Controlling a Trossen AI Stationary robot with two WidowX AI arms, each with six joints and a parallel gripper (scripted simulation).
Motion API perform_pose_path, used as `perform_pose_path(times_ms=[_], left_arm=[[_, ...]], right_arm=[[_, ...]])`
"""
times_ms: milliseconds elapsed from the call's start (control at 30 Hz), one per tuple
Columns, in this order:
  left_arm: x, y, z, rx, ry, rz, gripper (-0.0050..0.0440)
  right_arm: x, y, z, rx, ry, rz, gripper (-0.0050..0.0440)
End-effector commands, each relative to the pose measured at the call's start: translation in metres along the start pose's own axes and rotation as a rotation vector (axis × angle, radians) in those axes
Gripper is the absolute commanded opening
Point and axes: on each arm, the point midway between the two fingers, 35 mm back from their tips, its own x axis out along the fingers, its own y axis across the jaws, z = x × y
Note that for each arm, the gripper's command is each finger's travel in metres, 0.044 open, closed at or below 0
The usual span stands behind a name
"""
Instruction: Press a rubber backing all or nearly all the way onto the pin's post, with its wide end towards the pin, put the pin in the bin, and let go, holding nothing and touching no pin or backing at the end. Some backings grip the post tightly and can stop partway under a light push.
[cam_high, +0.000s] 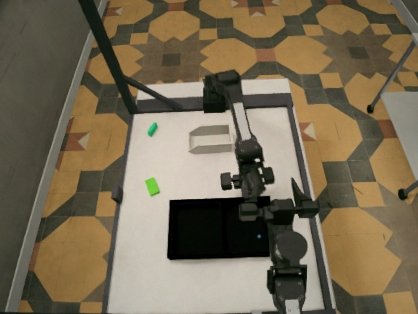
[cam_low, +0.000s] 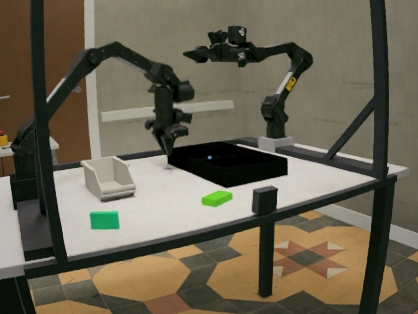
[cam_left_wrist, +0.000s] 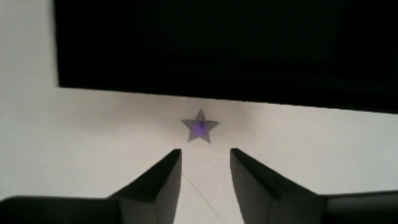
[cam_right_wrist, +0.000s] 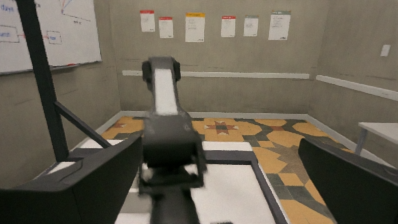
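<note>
I hold my left gripper (cam_high: 252, 187) (cam_low: 169, 152) (cam_left_wrist: 205, 155) low over the table, pointing down, its fingers partly open with nothing between them. By my wrist view, the star-shaped pin (cam_left_wrist: 192, 124) lies at 12 o'clock from the fingertips, on the white table (cam_high: 200, 282) (cam_low: 155, 215) (cam_left_wrist: 110, 150), near the outside wall of the black tray (cam_high: 171, 230) (cam_low: 255, 174) (cam_left_wrist: 225, 95). A round purple piece (cam_left_wrist: 200, 129) sits at the star's middle; I cannot tell how far down any backing is. From above, the grey bin (cam_high: 212, 148) (cam_low: 109, 192) stands between 10 and 11 o'clock from me, the teal block (cam_high: 152, 129) (cam_low: 104, 220) at 10 and the lime block (cam_high: 152, 186) (cam_low: 217, 198) at 9. A small blue piece (cam_high: 259, 236) (cam_low: 209, 157) shows at the tray, towards 3 o'clock of its middle from above. My right gripper (cam_high: 275, 190) (cam_low: 192, 54) (cam_right_wrist: 220, 144) is wide open, raised well above the table.
</note>
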Motion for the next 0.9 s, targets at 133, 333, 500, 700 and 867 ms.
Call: perform_pose_path(times_ms=[133,333,500,700,867], left_arm=[[0.01,0.007,0.008,0.036,0.012,-0.062,0.013],[0.005,0.008,0.01,0.037,-0.001,-0.056,0.013],[0.03,0.004,0.007,0.035,0.025,-0.061,0.013],[0.037,0.004,0.007,0.033,0.024,-0.061,0.0106],[0.028,0.006,0.01,0.032,0.004,-0.056,0.0086]], right_arm=[[-0.003,-0.002,0.011,0.01,-0.035,-0.008,0.044],[-0.002,-0.001,0.008,0.008,-0.027,-0.006,0.044],[-0.002,-0.001,0.008,0.008,-0.027,-0.006,0.044],[-0.002,-0.001,0.008,0.008,-0.027,-0.006,0.044],[-0.002,-0.001,0.008,0.008,-0.027,-0.006,0.044]])
